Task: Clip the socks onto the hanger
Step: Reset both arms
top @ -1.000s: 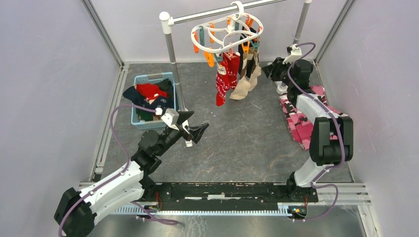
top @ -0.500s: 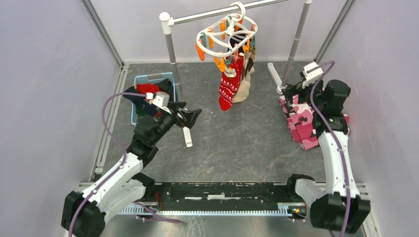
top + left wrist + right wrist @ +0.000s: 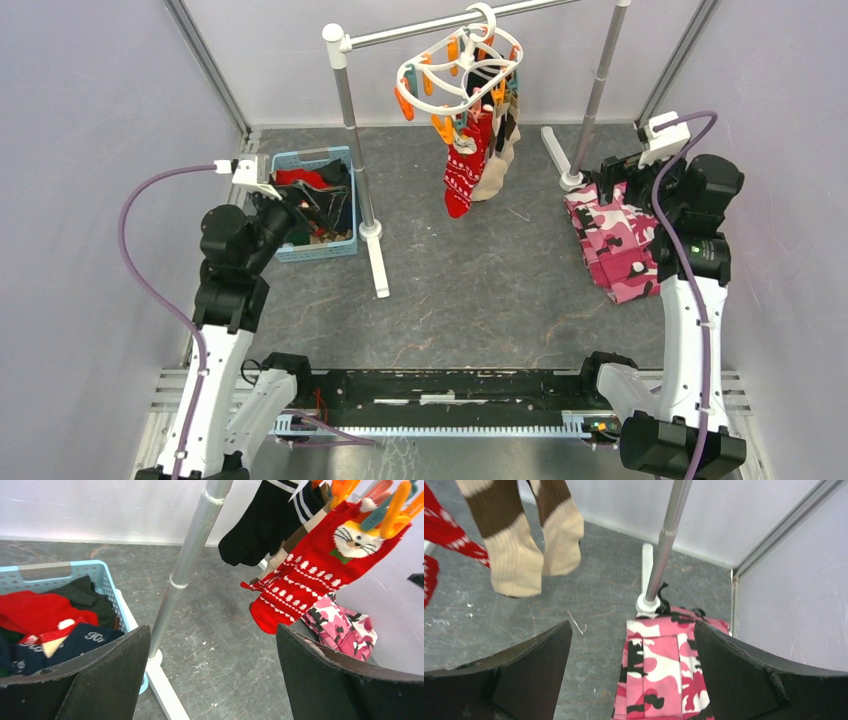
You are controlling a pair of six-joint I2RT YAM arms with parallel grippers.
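Note:
The white oval hanger (image 3: 458, 60) with orange and teal clips hangs by its hook from the rack's top bar. Clipped to it are a red patterned sock (image 3: 460, 178), a beige sock (image 3: 493, 172) and dark socks (image 3: 506, 125). The left wrist view shows the red sock (image 3: 320, 575) and the black socks (image 3: 255, 530). Brown-and-beige socks (image 3: 514, 555) show in the right wrist view. More socks (image 3: 305, 182) lie in the blue basket (image 3: 310, 156). My left gripper (image 3: 318, 205) (image 3: 212, 630) is open and empty over the basket's right side. Over the camouflage cloth, my right gripper (image 3: 615, 180) (image 3: 631, 625) is open and empty.
The silver rack's left pole (image 3: 350, 110) (image 3: 187, 565) stands beside the basket, and its white foot (image 3: 378, 262) runs toward me. Its right pole (image 3: 598, 80) (image 3: 669, 535) stands at the pink camouflage cloth (image 3: 620, 245) (image 3: 664, 675). Walls close in on the left, the right and the back.
My right gripper has drawn back from the hanging socks to over the camouflage cloth. My left arm has swung left to the basket. The hanger and socks have swung and turned.

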